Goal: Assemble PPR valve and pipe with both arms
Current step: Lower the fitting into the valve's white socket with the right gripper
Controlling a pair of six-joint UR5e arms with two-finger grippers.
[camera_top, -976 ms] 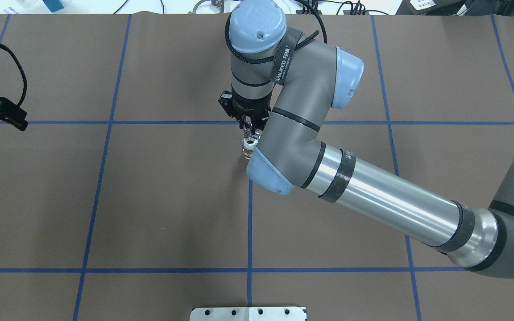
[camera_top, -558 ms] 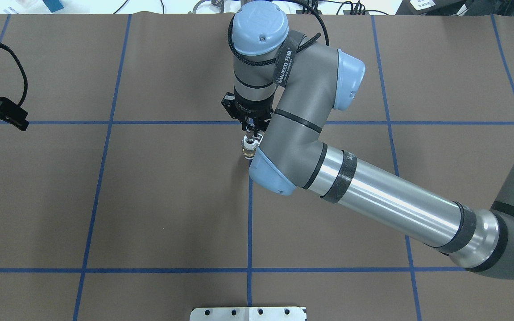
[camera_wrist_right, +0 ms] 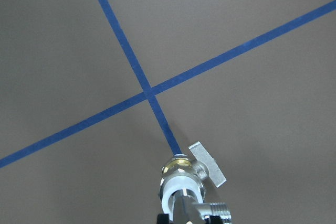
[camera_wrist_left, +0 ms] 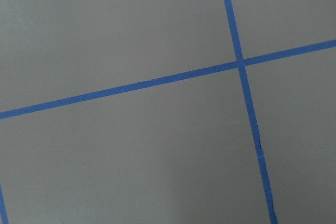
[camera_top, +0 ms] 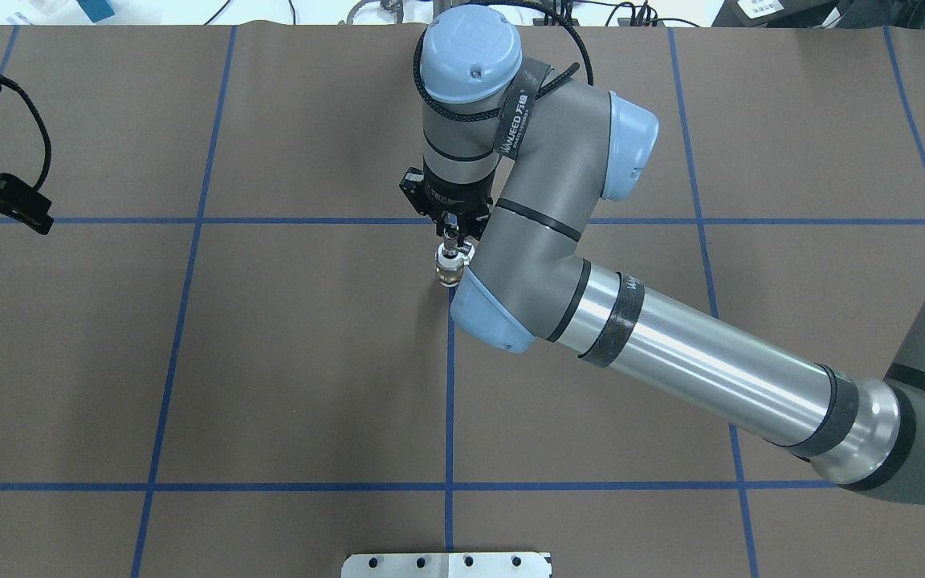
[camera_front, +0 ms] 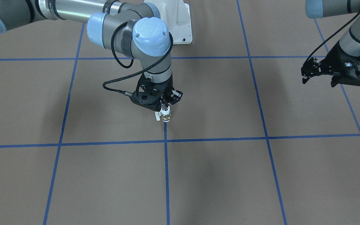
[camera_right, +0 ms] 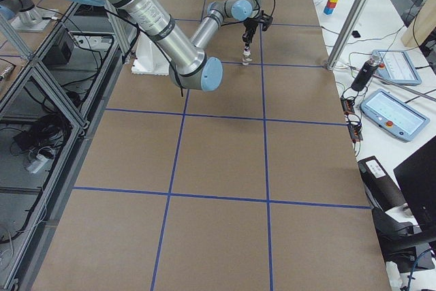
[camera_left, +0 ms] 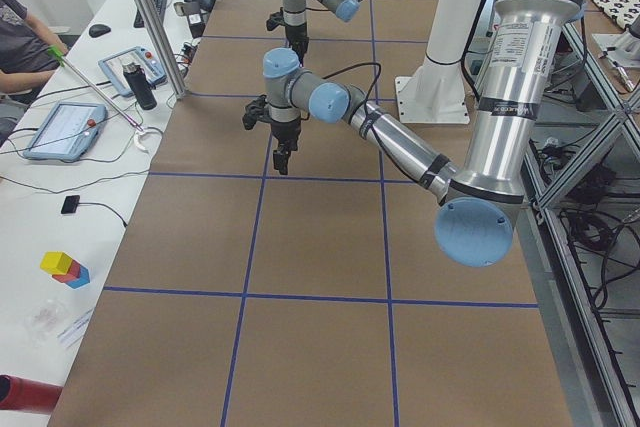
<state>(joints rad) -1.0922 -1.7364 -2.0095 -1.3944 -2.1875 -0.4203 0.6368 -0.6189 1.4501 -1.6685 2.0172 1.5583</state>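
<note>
Right end effector (camera_front: 165,107) pinches pipe (camera_wrist_right: 210,211) atop valve (camera_wrist_right: 176,182); tilt could jam them; left end effector (camera_front: 319,80) hangs spread, empty.

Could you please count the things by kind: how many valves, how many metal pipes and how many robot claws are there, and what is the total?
PPR valve: 1
pipe: 1
claws: 2, the right claw and the left claw
Total: 4

One camera looks down from behind me, one faces me across the surface (camera_front: 261,187); two look along it from its ends. My wrist cameras look down from near; the right shares the valve (camera_wrist_right: 181,182) with them.
</note>
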